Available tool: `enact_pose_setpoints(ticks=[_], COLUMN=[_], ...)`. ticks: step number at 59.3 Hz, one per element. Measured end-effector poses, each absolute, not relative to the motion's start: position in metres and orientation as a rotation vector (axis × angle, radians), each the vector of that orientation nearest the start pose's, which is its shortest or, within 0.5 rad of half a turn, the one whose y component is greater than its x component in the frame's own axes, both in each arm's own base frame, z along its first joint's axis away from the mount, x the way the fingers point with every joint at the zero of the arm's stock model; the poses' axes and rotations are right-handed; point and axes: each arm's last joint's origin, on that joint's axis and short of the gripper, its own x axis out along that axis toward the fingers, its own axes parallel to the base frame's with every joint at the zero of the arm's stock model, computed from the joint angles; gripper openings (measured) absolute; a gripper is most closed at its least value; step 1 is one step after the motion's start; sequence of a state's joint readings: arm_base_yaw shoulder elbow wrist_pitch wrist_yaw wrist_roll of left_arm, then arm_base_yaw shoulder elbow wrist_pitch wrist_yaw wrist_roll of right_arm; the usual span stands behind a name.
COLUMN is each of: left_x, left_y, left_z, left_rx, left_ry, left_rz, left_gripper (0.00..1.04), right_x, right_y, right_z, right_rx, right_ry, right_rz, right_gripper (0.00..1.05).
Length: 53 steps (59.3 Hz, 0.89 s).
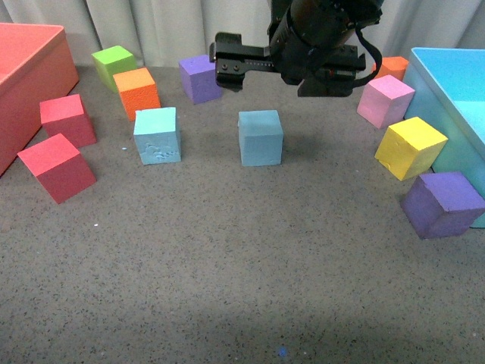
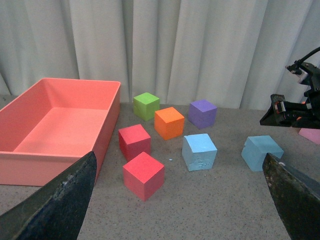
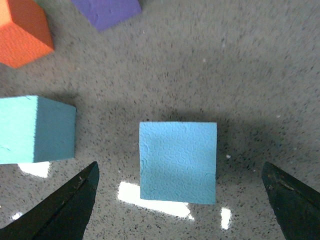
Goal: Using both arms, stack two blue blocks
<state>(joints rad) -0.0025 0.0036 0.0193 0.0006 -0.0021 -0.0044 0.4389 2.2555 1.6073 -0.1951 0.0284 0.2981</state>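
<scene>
**Right arm.** The right gripper [image 1: 227, 62] is hovering above the tabletop [image 1: 227, 303], over and slightly behind the smooth block [image 1: 261, 137]. In the right wrist view its fingers [image 3: 67, 205] are standing wide apart. The smooth block is lying below and between them, untouched. The gripper is holding nothing.

**Left arm.** The left gripper [image 2: 179, 157] is hanging high over the tabletop and facing the cluster of cubes. Its fingers [image 2: 57, 202] are spread wide and are gripping nothing.

**Task items.** Both blue blocks are sitting flat on the tabletop, side by side with a clear gap between them, and are not stacked. The scuffed block [image 1: 158, 135] is lying to the left of the smooth one, with its gouged face turned toward the robot.

**Surroundings.**
- An orange cube [image 1: 137, 92] is sitting just behind the scuffed block, with a green cube [image 1: 114, 64] behind that.
- A purple cube [image 1: 198, 78] is standing further back, between the two blue blocks.
- Two red cubes [image 1: 58, 167] are lying at the left, near the red box [image 1: 30, 83].
- At the right, a pink cube [image 1: 386, 100], a yellow cube [image 1: 410, 148] and a second purple cube [image 1: 442, 203] are lining the cyan box [image 1: 455, 83].
</scene>
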Motion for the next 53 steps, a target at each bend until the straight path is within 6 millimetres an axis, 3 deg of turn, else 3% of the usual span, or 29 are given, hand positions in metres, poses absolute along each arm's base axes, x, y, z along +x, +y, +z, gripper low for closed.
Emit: enact_pose_setpoints(ticks=[4,7,12,18,24,32,53], left_x=[0.097,0.097,0.097,0.097,0.097,0.097,0.097], left_y=[0.000,0.000,0.000,0.000,0.000,0.000,0.000], left_z=[0.170,0.170,0.170,0.170,0.170,0.170,0.170], left_rx=[-0.004,-0.004,-0.004,-0.004,-0.004,-0.004,-0.004], left_ry=[-0.017,-0.016,-0.017,-0.017,-0.017,-0.017,-0.017], left_rz=[0.000,-0.001,0.000,0.000,-0.001,-0.001,0.000], left_gripper=[0.98,0.98,0.98,0.98,0.98,0.98,0.98], right_x=[0.436,0.430,0.393,0.354,0.322,0.287,0.217], right_y=[0.204,0.194,0.155,0.114,0.085,0.062,0.025], right_z=[0.143,0.135,0.127,0.151,0.166,0.163,0.161], right_rx=[0.060,-0.024,-0.023,0.018,0.016,0.003,-0.002], right_ry=[0.808,0.519,0.207,0.011,-0.018,0.004,0.016], right_rz=[0.248,0.106,0.030,0.012,-0.009,-0.001,-0.005], right_gripper=[0.93,0.82,0.62,0.43,0.25,0.02,0.01])
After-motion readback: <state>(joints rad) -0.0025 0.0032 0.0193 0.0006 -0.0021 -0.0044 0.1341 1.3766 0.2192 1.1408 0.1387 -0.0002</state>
